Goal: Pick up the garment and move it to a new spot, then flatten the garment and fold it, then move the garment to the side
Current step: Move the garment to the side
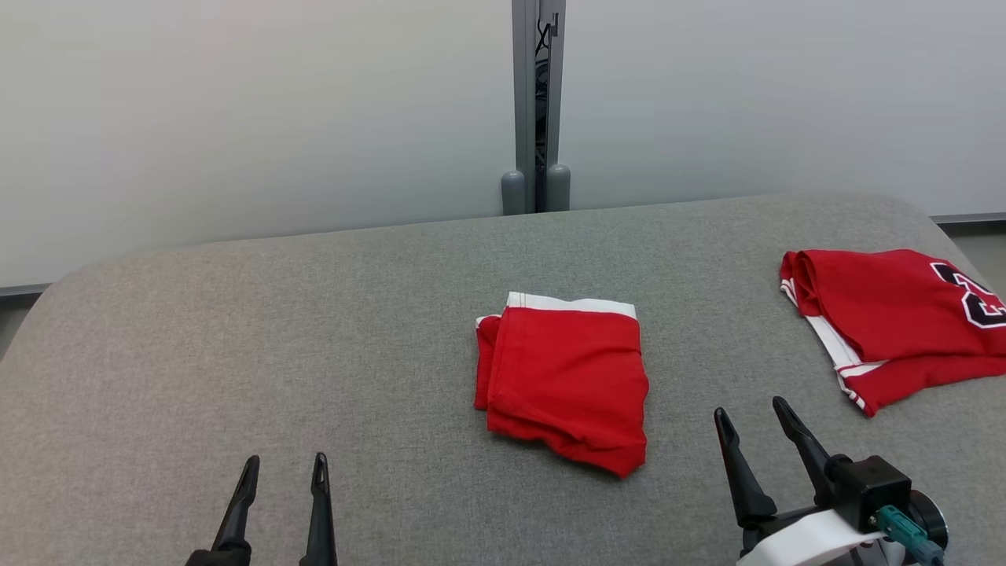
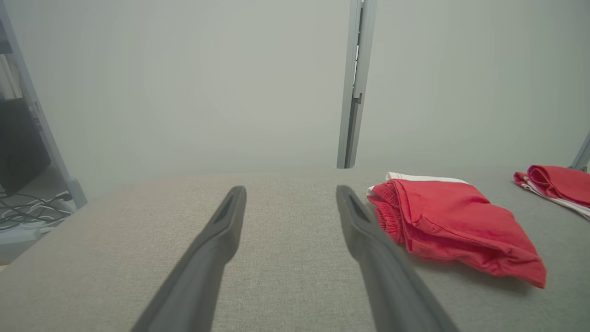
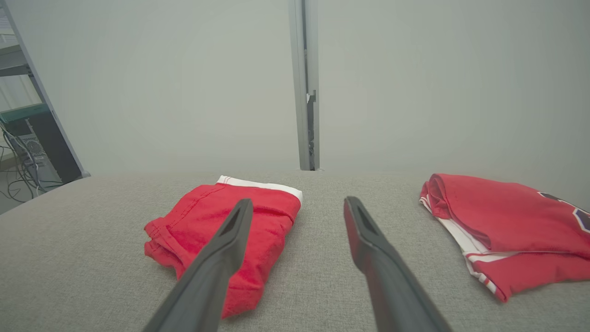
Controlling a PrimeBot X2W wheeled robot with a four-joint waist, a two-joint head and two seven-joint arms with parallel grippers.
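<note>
- The folded red garment [image 1: 562,377], with a white band along its far edge, lies flat at the middle of the grey table [image 1: 236,354].
- The left gripper [image 1: 285,459] is at about 8 o'clock from it, well apart, fingers spread with nothing between them.
- The right gripper [image 1: 748,407] is at about 4 o'clock from the garment, near but not touching, fingers likewise spread and empty.
- A red jersey [image 1: 888,322] with white trim and a dark number lies at 3 o'clock, by the table's right edge.
- A grey post [image 1: 538,102] stands at 12 o'clock against the wall.
</note>
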